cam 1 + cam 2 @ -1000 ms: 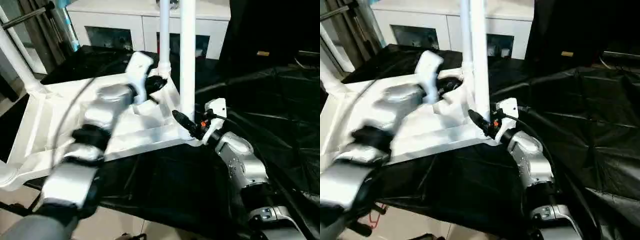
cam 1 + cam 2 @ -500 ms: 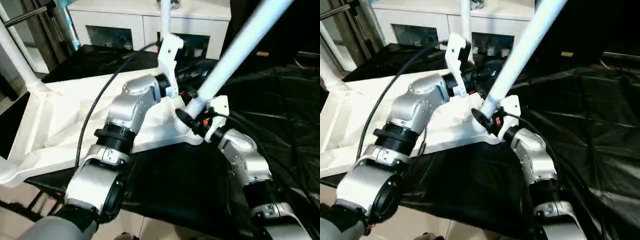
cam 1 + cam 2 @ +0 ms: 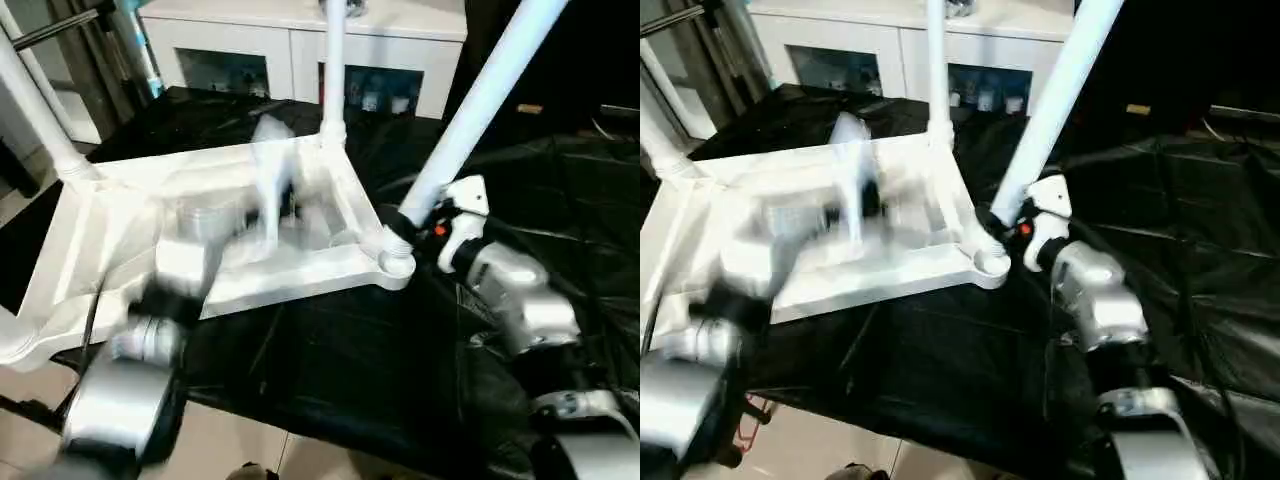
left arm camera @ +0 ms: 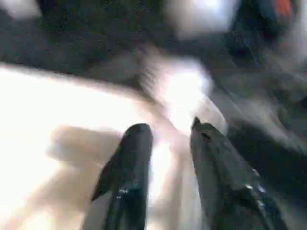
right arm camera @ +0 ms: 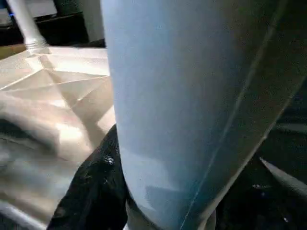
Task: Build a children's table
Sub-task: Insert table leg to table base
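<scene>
Black sheet point(image 3: 330, 370) under tabletop point(image 3: 110, 240); wrist close-up: pincer point(image 5: 158, 201) clamping leg point(image 5: 182, 96).

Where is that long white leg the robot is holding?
In the left eye view, the long white tube leg leans right above the white tabletop's near-right corner socket, in the right gripper.

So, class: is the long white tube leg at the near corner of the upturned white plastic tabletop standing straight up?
No: the long white tube leg leans away from the upturned white plastic tabletop.
</scene>
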